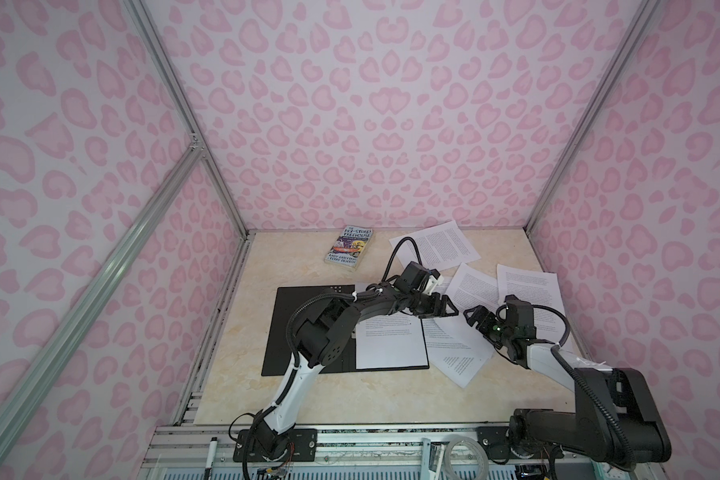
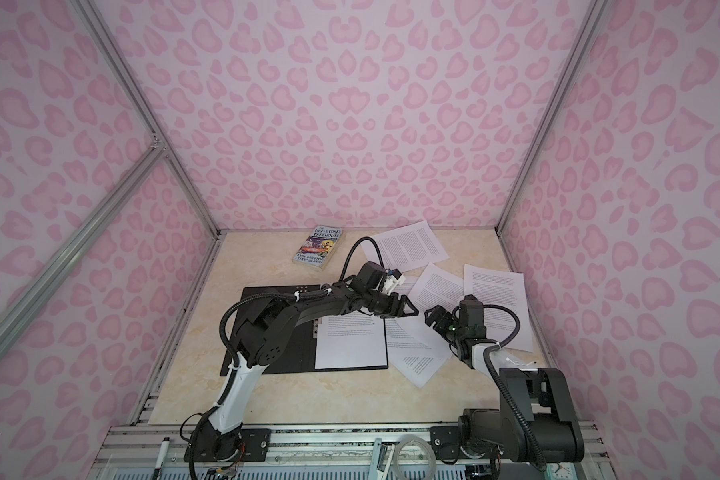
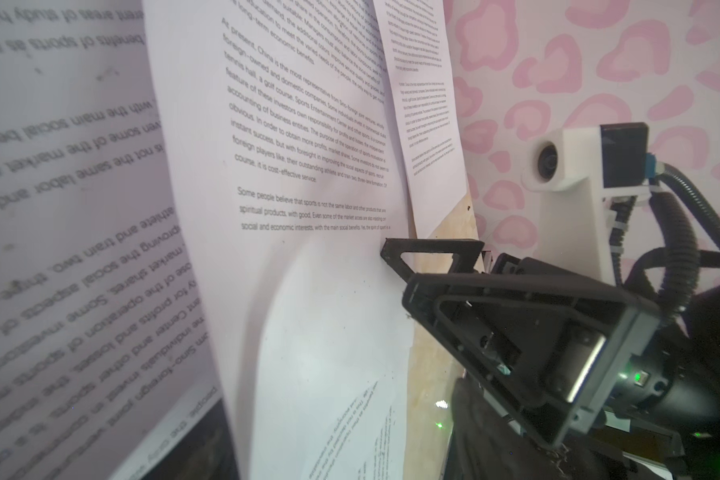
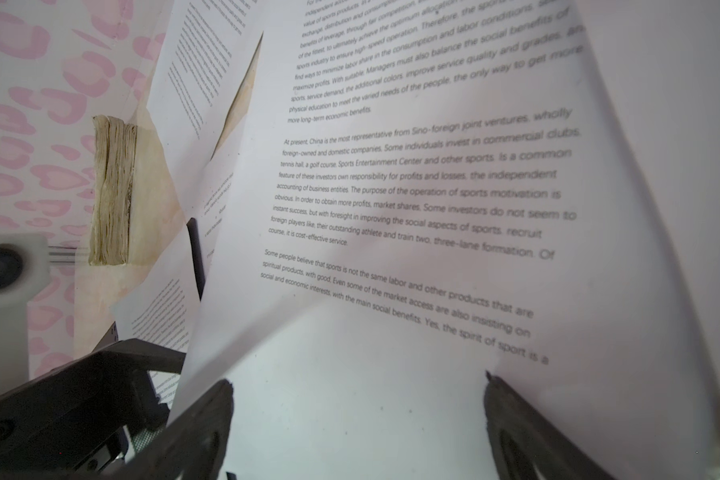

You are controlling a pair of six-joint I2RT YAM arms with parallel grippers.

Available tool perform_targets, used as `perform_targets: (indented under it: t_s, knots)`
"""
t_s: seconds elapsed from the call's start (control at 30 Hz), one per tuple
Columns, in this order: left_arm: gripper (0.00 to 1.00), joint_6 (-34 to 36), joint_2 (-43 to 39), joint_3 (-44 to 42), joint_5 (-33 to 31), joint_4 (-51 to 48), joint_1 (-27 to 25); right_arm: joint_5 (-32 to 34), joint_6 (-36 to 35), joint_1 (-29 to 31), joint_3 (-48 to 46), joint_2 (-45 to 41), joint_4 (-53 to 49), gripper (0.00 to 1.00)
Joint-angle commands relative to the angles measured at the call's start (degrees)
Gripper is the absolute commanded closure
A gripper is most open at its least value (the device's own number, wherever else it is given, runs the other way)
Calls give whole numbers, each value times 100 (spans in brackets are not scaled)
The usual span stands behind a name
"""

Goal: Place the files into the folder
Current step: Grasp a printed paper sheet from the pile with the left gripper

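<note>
Pickup, I judge; my right fingers (image 4: 213, 415) gape astride a sheet (image 4: 391, 187); left fingers (image 1: 447, 307), cannot tell; next I'd pinch it, carry to folder (image 1: 281, 324).

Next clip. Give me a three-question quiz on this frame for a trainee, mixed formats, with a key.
1. True or false: the folder lies closed on the table.
2. Where is the paperback book? A, on the folder; B, on the table beyond the folder; C, at the table's front edge.
3. In a top view, which half of the folder holds a printed sheet?
Key: 1 false, it lies open, black inside up. 2 B. 3 the right half.
</note>
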Motion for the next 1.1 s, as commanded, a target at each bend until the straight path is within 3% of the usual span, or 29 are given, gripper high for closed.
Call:
perform_targets:
  t_s: [0.0, 0.47, 0.7, 1.07]
  knots:
    - [33, -74, 136, 153, -9, 45, 6, -74, 67, 12, -53, -11, -368, 6]
    - [97, -273, 105, 515, -146, -223, 29, 165, -103, 12, -110, -564, -551, 3]
    - [97, -261, -599, 683, -156, -349, 19, 435, -340, 52, -106, -1109, -816, 2]
    - [97, 35, -2591, 230, -234, -607, 59, 806, -487, 170, -209, -1892, -984, 2]
